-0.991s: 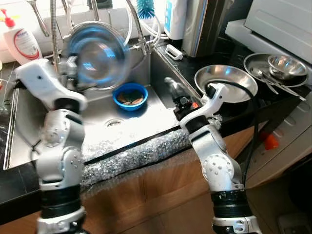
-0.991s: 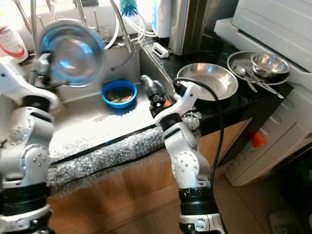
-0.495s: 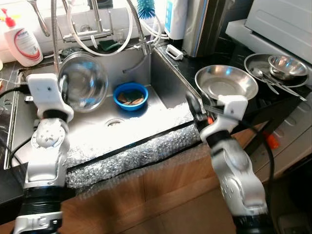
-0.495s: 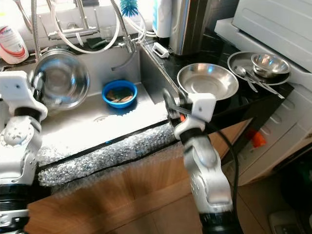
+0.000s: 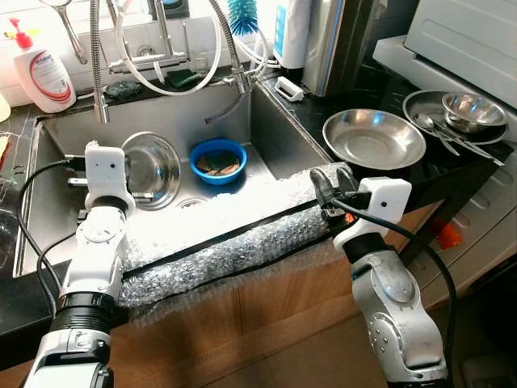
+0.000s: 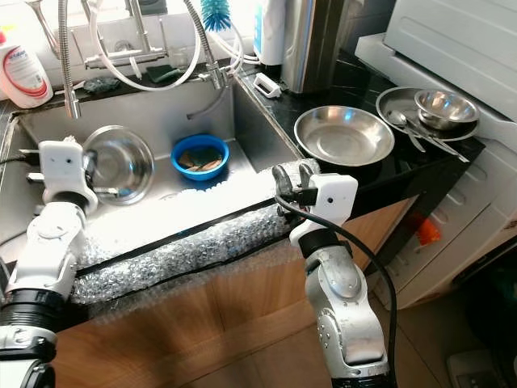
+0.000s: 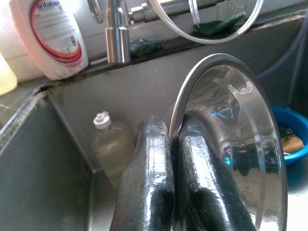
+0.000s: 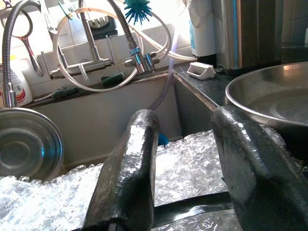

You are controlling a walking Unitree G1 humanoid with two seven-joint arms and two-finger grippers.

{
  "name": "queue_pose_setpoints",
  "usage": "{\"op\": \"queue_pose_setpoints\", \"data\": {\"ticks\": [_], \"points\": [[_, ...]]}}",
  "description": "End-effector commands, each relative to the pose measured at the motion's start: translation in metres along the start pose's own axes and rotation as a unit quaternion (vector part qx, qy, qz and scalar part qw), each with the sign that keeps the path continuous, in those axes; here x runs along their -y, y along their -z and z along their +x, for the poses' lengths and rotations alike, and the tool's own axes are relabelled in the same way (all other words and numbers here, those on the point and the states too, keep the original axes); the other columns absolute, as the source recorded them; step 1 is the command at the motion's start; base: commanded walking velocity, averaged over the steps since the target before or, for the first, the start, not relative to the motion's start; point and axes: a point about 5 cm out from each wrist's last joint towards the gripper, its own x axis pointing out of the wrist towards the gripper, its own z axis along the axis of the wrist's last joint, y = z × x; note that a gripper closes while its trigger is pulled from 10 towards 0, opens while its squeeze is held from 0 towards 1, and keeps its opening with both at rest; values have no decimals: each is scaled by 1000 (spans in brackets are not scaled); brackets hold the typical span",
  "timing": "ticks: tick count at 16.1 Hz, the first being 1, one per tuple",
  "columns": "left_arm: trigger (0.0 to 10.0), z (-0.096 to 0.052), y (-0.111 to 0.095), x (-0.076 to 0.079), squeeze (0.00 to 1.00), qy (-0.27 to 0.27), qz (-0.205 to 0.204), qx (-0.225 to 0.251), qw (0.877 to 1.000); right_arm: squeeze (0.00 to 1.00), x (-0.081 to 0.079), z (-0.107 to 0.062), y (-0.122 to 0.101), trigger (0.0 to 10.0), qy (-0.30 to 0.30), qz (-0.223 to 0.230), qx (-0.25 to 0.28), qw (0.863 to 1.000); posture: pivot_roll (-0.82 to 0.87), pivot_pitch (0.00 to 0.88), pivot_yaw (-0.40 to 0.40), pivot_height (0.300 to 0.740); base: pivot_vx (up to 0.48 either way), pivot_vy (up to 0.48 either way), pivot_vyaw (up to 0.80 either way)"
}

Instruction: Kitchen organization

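A steel bowl [image 5: 158,165] stands on edge in the sink [image 5: 266,153], low at its left side. My left gripper [image 7: 174,140] is shut on the bowl's rim, one finger on each side of it. A blue bowl [image 5: 216,158] with scraps inside sits on the sink floor just right of the steel bowl. My right gripper [image 5: 333,183] is open with nothing between its fingers. It hovers over the bubble wrap [image 5: 226,242] at the right end of the sink's front edge.
A wide steel pan [image 5: 373,137] rests on the black counter right of the sink. Further right is a plate [image 5: 420,103] with a small steel bowl and spoons. A soap bottle [image 5: 50,71] and faucet hoses [image 5: 170,61] stand behind the sink. A small clear bottle [image 7: 109,144] stands in the sink's corner.
My left arm has brought the steel bowl down from faucet height into the sink. My right arm has pulled back from inside the sink to its front right corner.
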Motion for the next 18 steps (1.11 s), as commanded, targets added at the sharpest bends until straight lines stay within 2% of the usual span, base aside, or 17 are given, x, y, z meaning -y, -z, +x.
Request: {"op": "queue_pose_setpoints", "data": {"ticks": [1, 7, 10, 11, 12, 13, 14, 16, 17, 18], "points": [[10000, 2, 1, 0, 1000, -2, 0, -3, 1000, 0, -3, -1, -6, 10000, -2, -3, 9, 1000, -28, 52, 34, 740, 0, 0, 0], [10000, 2, 12, 6, 1000, 21, -18, -33, 999, 0, -7, -1, -1, 10000, -13, -1, -8, 1000, -26, 58, 30, 740, 0, 0, 0], [10000, 3, 9, 7, 1000, 13, -64, -33, 997, 0, -4, 0, -1, 10000, -7, 1, -11, 1000, -27, 68, 29, 740, 0, 0, 0], [10000, 3, -2, 6, 118, 10, -72, 3, 997, 0, -3, 1, -2, 10000, -4, 1, -10, 1000, -31, 70, 30, 740, 0, 0, 0], [10000, 1, -19, 1, 0, -1, -88, 59, 994, 0, -2, 1, -4, 10000, 1, 1, -6, 1000, -33, 71, 29, 740, 0, 0, 0], [10000, -4, -35, -6, 0, -11, -88, 108, 990, 0, 0, 2, -6, 10000, 8, 1, -1, 1000, -33, 70, 29, 740, 0, 0, 0], [10000, -14, -52, -18, 0, -8, -68, 155, 985, 0, 2, 2, -9, 10000, 16, -1, 7, 1000, -38, 73, 33, 740, 0, 0, 0], [10000, -30, -60, -32, 0, 0, -33, 177, 984, 0, 7, 0, -11, 10000, 25, -5, 11, 1000, -30, 68, 35, 740, 0, 0, 0], [10000, -44, -60, -42, 0, 3, -10, 177, 984, 0, 11, -1, -12, 10000, 33, -8, 14, 999, -27, 61, 38, 740, 0, 0, 0], [10000, -51, -55, -48, 0, 0, -3, 167, 986, 0, 14, -1, -12, 10000, 38, -11, 13, 999, -23, 54, 40, 740, 0, 0, 0]]}}
